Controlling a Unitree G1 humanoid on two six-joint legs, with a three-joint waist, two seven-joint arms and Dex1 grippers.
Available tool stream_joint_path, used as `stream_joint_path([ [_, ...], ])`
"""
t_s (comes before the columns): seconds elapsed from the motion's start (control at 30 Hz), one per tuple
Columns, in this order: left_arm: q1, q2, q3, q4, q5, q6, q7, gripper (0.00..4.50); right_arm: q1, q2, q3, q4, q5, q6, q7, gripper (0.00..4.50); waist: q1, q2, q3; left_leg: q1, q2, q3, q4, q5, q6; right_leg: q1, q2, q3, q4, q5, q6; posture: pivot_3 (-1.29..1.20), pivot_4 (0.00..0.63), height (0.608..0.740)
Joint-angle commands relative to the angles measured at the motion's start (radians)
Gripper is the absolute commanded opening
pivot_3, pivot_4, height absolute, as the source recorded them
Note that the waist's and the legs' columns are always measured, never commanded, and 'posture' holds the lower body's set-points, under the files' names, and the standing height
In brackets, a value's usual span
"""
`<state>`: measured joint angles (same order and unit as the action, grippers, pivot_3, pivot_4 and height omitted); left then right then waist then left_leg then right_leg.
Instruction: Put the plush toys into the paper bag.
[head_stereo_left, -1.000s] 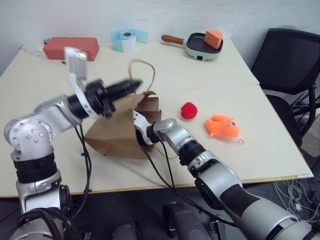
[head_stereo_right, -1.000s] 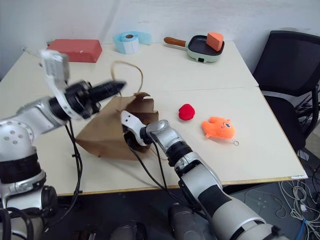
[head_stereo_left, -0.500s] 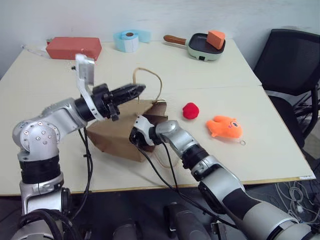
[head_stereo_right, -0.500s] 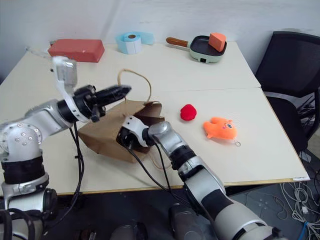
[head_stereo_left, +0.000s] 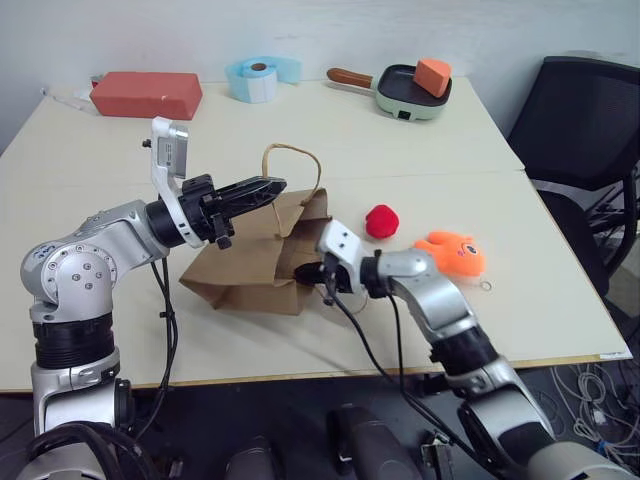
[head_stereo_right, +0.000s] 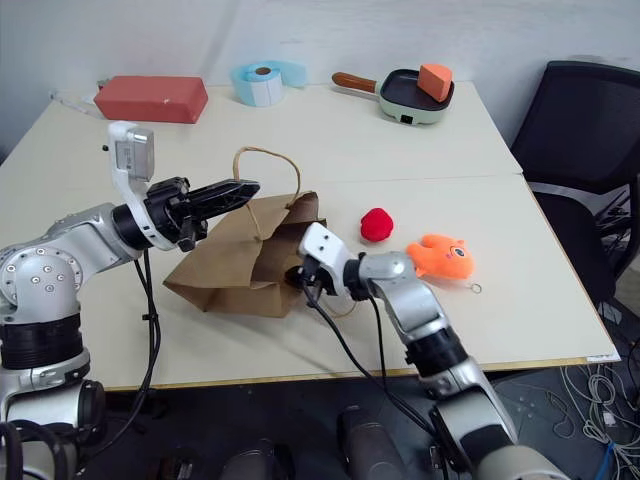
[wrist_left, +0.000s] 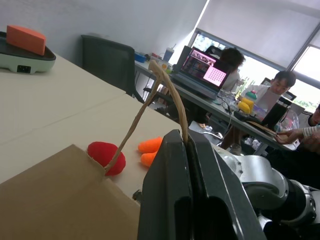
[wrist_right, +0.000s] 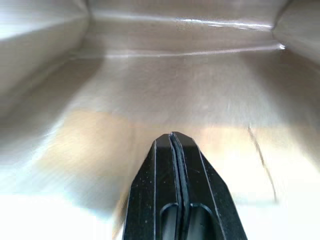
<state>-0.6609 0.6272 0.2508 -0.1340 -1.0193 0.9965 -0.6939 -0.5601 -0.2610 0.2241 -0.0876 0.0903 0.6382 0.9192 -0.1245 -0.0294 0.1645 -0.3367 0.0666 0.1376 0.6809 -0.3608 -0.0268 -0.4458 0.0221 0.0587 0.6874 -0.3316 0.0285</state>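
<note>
Brown paper bag handle in left end effector

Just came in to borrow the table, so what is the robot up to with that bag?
It is getting a brown paper bag ready for two plush toys. The left gripper is shut on one of the bag's cord handles, holding it up, while the shut right gripper pokes into the bag's mouth. The bag lies on its side on the table. The red toy and the orange toy lie on the table beside it, not yet packed.
</note>
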Motion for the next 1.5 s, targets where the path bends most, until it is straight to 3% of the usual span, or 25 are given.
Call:
stream_joint_path([
  [0.03,-0.014,0.018,0.004,-0.002,-0.004,0.003,-0.026,0.00,0.085,-0.035,-0.159,-0.266,0.117,0.184,-0.069,0.39,0.006,0.000,0.000,0.000,0.000,0.000,0.000,0.000,0.000,0.000,0.000,0.000,0.000,0.000,0.000,0.00,0.150,0.740],
  [0.17,-0.018,0.034,0.001,0.011,-0.003,0.010,-0.045,0.00,0.319,-0.051,-0.549,-0.578,0.277,0.483,-0.166,1.57,0.036,0.000,0.000,0.000,0.000,0.000,-0.003,0.000,0.000,0.000,0.000,0.000,-0.003,0.000,0.000,0.00,0.150,0.740],
  [0.3,-0.017,0.051,-0.004,0.022,0.002,0.010,-0.069,0.00,0.518,-0.059,-0.859,-0.750,0.380,0.644,-0.194,2.91,0.047,0.000,0.000,-0.001,-0.001,0.000,-0.006,0.000,0.000,0.000,0.000,0.000,-0.007,0.000,0.000,0.00,0.150,0.740],
  [0.4,-0.021,0.050,-0.011,0.032,0.010,0.006,-0.078,0.00,0.607,-0.033,-1.025,-0.786,0.432,0.710,-0.224,3.95,0.041,0.000,0.000,0.000,-0.001,0.000,-0.009,0.000,0.000,0.001,0.001,0.000,-0.007,0.000,0.000,0.00,0.150,0.740],
  [0.47,-0.027,0.045,-0.016,0.037,0.015,0.004,-0.080,0.00,0.626,-0.023,-1.060,-0.773,0.450,0.720,-0.252,4.46,0.035,0.000,0.000,0.002,-0.001,0.001,-0.009,0.000,0.000,0.001,0.001,0.002,-0.007,0.000,0.000,0.00,0.150,0.740],
  [0.57,-0.033,0.043,-0.019,0.036,0.014,0.003,-0.081,0.00,0.612,-0.011,-1.064,-0.717,0.457,0.710,-0.308,4.46,0.033,0.000,0.000,0.003,-0.001,0.002,-0.010,0.000,0.000,0.001,0.002,0.003,-0.007,0.000,0.000,0.00,0.150,0.740],
  [0.73,-0.030,0.044,-0.023,0.019,0.018,0.000,-0.078,0.00,0.444,0.064,-1.049,-0.536,0.466,0.718,-0.443,4.46,0.035,0.000,0.000,0.002,-0.001,0.003,-0.011,0.001,0.000,0.001,0.002,0.003,-0.007,0.000,0.000,0.00,0.150,0.740],
  [0.87,-0.014,0.060,-0.033,-0.005,0.045,-0.013,-0.078,0.00,0.330,0.102,-0.952,-0.378,0.410,0.606,-0.560,4.46,0.039,0.001,0.001,0.002,-0.001,0.003,-0.013,0.001,0.000,0.000,0.002,0.003,-0.009,0.000,0.000,0.00,0.150,0.740],
  [1.1,-0.016,0.050,-0.032,-0.016,0.063,-0.026,-0.070,0.00,0.170,0.202,-0.922,-0.127,0.401,0.425,-0.713,4.46,0.036,0.001,0.001,0.002,-0.001,0.004,-0.014,0.001,0.000,-0.001,0.002,0.004,-0.010,0.000,0.000,0.00,0.150,0.740],
  [1.2,-0.015,0.053,-0.027,-0.019,0.063,-0.026,-0.067,0.00,0.148,0.217,-0.914,-0.082,0.415,0.358,-0.752,3.89,0.034,0.001,0.001,0.002,-0.001,0.004,-0.014,0.001,0.000,-0.001,0.002,0.004,-0.010,0.000,0.000,0.00,0.150,0.740],
  [1.4,0.007,0.060,-0.019,-0.028,0.065,-0.029,-0.068,0.00,0.175,0.196,-0.877,-0.081,0.442,0.272,-0.772,1.88,0.030,0.001,0.001,0.002,-0.001,0.004,-0.014,0.001,0.000,-0.001,0.002,0.004,-0.009,0.000,0.000,0.00,0.150,0.740],
  [1.5,0.011,0.061,-0.019,-0.029,0.067,-0.031,-0.067,0.00,0.232,0.134,-0.822,-0.146,0.457,0.230,-0.705,0.97,0.033,0.001,0.001,0.002,-0.001,0.004,-0.014,0.001,0.000,-0.001,0.002,0.004,-0.010,0.000,0.000,0.00,0.150,0.740],
])
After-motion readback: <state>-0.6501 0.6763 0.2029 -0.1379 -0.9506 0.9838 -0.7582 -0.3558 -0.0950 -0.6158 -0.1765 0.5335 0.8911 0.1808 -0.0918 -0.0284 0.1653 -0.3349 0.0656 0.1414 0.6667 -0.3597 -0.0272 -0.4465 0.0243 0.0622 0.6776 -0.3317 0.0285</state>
